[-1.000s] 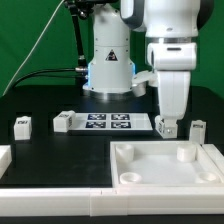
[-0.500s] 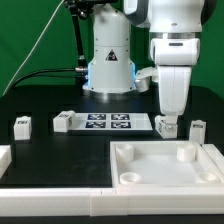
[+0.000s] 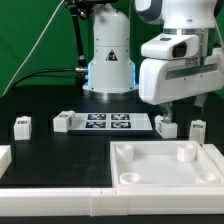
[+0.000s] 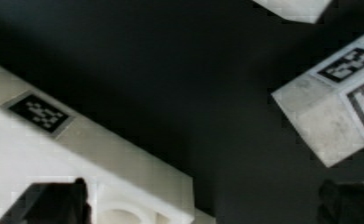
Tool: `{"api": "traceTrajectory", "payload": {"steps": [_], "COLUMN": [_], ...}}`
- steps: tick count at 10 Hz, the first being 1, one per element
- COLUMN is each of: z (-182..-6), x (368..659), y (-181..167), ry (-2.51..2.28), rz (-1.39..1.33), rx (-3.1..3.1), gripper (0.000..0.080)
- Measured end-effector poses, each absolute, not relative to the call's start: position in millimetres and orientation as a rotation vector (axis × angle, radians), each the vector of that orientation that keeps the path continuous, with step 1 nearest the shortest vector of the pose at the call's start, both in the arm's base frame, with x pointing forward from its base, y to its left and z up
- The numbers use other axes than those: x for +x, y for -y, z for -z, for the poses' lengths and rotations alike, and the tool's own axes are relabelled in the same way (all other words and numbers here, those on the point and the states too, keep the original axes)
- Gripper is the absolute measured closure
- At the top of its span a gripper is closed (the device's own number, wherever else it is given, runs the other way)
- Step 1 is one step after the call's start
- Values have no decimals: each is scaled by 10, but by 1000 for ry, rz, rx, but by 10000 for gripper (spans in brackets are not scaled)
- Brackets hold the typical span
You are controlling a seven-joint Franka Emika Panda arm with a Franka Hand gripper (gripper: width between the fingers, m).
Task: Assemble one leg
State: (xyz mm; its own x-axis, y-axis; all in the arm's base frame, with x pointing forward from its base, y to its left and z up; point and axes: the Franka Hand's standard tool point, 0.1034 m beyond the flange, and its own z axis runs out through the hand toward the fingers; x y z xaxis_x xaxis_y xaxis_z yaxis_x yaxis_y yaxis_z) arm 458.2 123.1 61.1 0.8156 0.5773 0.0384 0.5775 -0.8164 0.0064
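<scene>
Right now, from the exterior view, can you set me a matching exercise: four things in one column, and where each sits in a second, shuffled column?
Things:
1. marker board
2. white panel
3. lone leg
4. robot base

Places:
A. near the exterior view's left edge
B. foreground, on the exterior view's right
C. middle of the table
D. at the back, behind the marker board

Pairs: 1-C, 2-B, 3-A, 4-D
</scene>
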Motion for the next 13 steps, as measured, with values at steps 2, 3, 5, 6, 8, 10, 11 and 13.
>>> {"api": "traceTrajectory", "payload": {"steps": [2, 3, 5, 6, 8, 10, 11, 13], "z": [-599, -586, -556, -552, -552, -550, -552, -505], "x": [4529, 4488, 4452, 4457, 4436, 4429, 4432, 4354], "y": [-1432, -1547, -1700, -1681, -1733, -1691, -1698, -1598], "ry": [454, 232, -149, -296, -499, -478, -481, -424], "rz": [49, 36, 8, -5, -21, -72, -68, -316], "rx": [-3079, -3091, -3070, -3046, -3011, -3020, -3019, -3017], "gripper": [150, 150, 150, 150, 150, 150, 150, 150]}}
